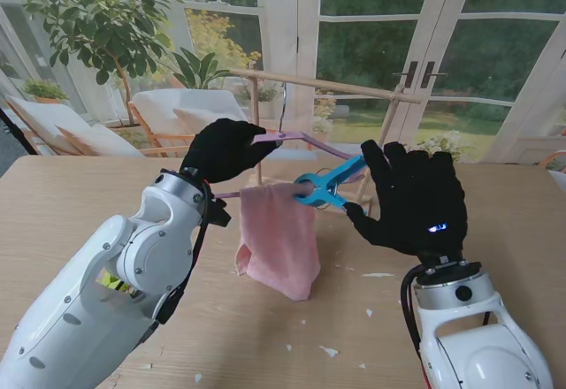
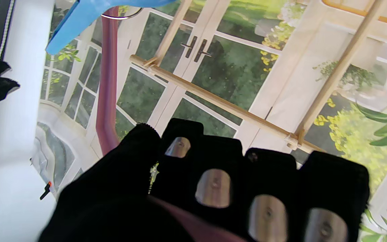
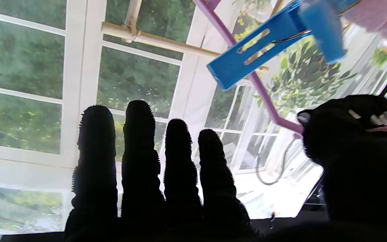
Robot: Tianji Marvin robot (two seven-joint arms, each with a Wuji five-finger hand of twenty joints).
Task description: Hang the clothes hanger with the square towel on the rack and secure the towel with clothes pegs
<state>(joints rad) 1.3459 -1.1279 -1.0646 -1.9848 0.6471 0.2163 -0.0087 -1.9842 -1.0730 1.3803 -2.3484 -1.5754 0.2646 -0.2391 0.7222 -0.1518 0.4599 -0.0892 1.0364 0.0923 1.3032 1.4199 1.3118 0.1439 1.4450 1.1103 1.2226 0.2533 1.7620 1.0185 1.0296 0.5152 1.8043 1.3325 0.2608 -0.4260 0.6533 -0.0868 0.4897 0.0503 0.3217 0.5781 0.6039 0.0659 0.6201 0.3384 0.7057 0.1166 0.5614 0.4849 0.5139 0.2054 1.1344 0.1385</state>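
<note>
Stand view: left hand (image 1: 225, 148) is closed around the purple hanger (image 1: 311, 144), holding it up near the rack (image 1: 318, 85); whether the hook is over the rail I cannot tell. Pink towel (image 1: 279, 237) drapes over the hanger's lower bar, above the middle of the table (image 1: 80, 186), its lower corner hanging down to the table top or near it. Blue peg (image 1: 325, 184) sits on the bar at the towel's right edge. Right hand (image 1: 414, 196) is just beside the peg's handles, fingers straight and spread, holding nothing; whether the thumb touches a handle I cannot tell.

Right wrist view: fingers (image 3: 139, 141) extended, peg (image 3: 264, 50) clear of them, its handles pointing toward the hand.

Judgement: step in hand is the pegging of the towel's right edge. To do it well:
- left hand keeps the hanger level and steady;
- check the jaws bite both cloth and bar, not cloth alone;
- draw the right hand straight back, so the peg is not knocked;
- second peg at the towel's left edge, if one is to be had.
</note>
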